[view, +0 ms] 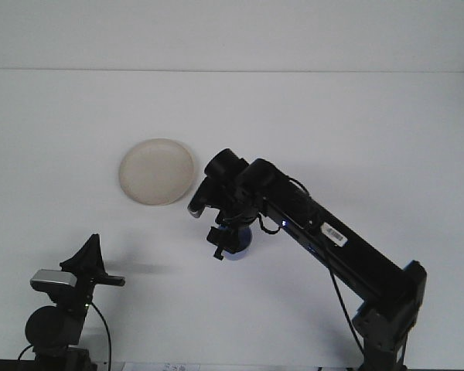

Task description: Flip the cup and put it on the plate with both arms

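Now the right end effector [226, 241], grip state unclear, covers the cup [238, 246] near the plate [156, 171].

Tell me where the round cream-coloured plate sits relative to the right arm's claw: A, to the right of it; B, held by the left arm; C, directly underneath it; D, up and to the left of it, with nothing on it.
D: the round cream-coloured plate lies bare on the white table, up and to the left of the right arm's claw, apart from it.
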You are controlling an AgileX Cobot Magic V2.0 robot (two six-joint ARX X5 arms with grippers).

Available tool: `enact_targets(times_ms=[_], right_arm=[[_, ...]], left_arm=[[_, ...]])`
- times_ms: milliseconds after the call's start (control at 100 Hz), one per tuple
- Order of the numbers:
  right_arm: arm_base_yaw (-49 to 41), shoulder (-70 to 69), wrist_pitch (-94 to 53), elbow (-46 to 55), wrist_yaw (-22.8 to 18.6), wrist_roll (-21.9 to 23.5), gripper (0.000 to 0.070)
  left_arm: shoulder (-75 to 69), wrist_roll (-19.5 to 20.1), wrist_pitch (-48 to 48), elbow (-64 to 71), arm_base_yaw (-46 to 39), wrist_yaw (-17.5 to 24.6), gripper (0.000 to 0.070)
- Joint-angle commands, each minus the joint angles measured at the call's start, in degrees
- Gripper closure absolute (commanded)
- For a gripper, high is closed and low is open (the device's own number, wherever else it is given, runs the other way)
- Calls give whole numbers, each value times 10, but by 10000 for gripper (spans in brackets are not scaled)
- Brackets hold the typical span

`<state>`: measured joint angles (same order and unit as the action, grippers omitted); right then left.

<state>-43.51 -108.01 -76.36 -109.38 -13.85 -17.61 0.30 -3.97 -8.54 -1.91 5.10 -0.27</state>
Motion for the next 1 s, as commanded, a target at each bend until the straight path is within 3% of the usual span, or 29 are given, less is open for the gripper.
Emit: enact_targets(times_ms=[0, 360, 750, 990], right_arm=[[10, 24, -2, -19, -3, 4, 348], [208, 203, 43, 39, -3, 40, 342], [431, 524, 250, 352, 11, 123, 342], [446, 722, 330, 520, 86, 155, 343]], left_arm=[[-1, -2, -6, 10, 0, 1, 687], [-1, -1, -7, 10, 0, 1, 687], [-1, -2, -21, 10, 0, 1, 687], [-1, -2, -21, 7, 0, 1, 687]])
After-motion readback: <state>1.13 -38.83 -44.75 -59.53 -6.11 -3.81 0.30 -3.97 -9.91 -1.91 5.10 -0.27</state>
